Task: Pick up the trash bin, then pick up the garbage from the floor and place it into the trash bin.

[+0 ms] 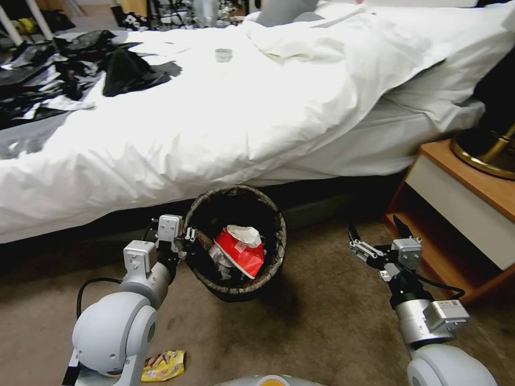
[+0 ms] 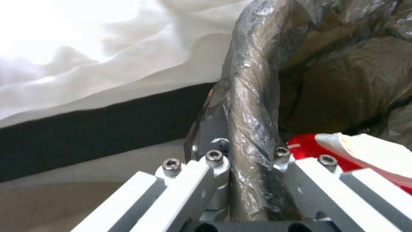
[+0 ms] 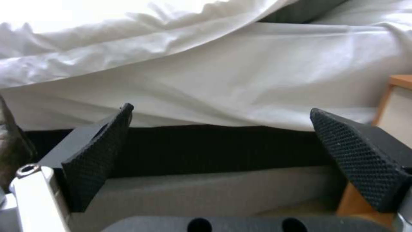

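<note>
The left gripper (image 1: 189,239) clamps the trash bin (image 1: 271,257) rim; the right gripper (image 1: 378,236) gapes empty; a yellow wrapper (image 1: 163,365) probably comes next.

Head camera looks down at the bed (image 1: 214,123); both wrist cameras face its edge close up.

The right hand (image 3: 219,151) gapes wide (black textured pads (image 3: 360,154)) before the white bedding (image 3: 223,87).
</note>
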You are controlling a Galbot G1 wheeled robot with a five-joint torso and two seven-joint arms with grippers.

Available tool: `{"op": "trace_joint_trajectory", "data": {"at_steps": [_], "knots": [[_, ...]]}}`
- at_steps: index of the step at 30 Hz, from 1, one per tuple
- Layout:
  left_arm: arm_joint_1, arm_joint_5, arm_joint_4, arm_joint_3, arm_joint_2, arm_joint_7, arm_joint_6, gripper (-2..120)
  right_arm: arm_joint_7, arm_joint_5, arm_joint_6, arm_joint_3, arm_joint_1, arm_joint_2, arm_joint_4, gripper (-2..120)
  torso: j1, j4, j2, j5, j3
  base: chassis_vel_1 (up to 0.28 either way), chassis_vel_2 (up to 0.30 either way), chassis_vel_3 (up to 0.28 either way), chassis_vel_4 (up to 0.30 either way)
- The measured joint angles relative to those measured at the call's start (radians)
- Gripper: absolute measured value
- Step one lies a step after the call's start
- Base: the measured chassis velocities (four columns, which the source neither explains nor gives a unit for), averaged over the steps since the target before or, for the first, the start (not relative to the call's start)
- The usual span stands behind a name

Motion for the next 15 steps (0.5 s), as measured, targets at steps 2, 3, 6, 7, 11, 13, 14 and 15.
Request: {"op": "trace_joint_trajectory", "data": {"at_steps": [2, 3, 6, 7, 11, 13, 14, 15], "knots": [[0.0, 0.0, 0.002, 0.0, 0.0, 0.0, 0.0, 2, 0.0, 0.005, 0.002, 0.007, -0.001, 0.0, -0.002, 100, 0.0, 0.0001, 0.0, 0.0, 0.0, 0.076, 0.086, 0.083, 0.08], [0.0, 0.0, 0.002, 0.0, 0.0, 0.0, 0.0, 2, 0.0, 0.005, 0.002, 0.007, -0.001, 0.0, -0.002, 100, 0.0, 0.0001, 0.0, 0.0, 0.0, 0.084, 0.088, 0.091, 0.078], [-0.001, 0.0, 0.003, 0.0, -0.001, 0.0, 0.0, 2, 0.0, 0.008, 0.008, 0.014, -0.002, 0.0, -0.009, 100, 0.0, 0.0, 0.0, 0.0, 0.0, 0.075, 0.085, 0.096, 0.094], [-0.001, 0.0, 0.003, 0.0, -0.001, 0.0, 0.0, 2, 0.0, 0.008, 0.008, 0.014, -0.002, 0.0, -0.009, 100, 0.0, 0.0, 0.0, 0.0, 0.0, 0.079, 0.084, 0.1, 0.097], [0.001, 0.0, 0.003, 0.001, -0.001, 0.0, 0.0, 2, 0.0, 0.011, 0.013, 0.019, -0.002, 0.001, -0.015, 100, 0.0, 0.0, 0.0, 0.0001, 0.0, 0.094, 0.098, 0.098, 0.099], [0.001, 0.0, 0.003, 0.001, -0.001, 0.0, 0.0, 2, 0.0, 0.012, 0.014, 0.02, -0.002, 0.001, -0.016, 100, 0.0, 0.0, 0.0, 0.0, 0.0, 0.121, 0.11, 0.095, 0.095], [0.002, 0.0, 0.003, 0.001, 0.0, 0.0, 0.0, 2, 0.0, 0.014, 0.016, 0.024, -0.002, 0.001, -0.018, 100, 0.0, 0.0, 0.0, 0.0, 0.0, 0.122, 0.113, 0.126, 0.131], [0.002, 0.0, 0.003, 0.001, 0.0, 0.0, 0.0, 2, 0.0, 0.015, 0.017, 0.025, -0.002, 0.001, -0.019, 100, 0.0, 0.0, 0.0, 0.0, 0.0, 0.122, 0.113, 0.106, 0.131]]}}
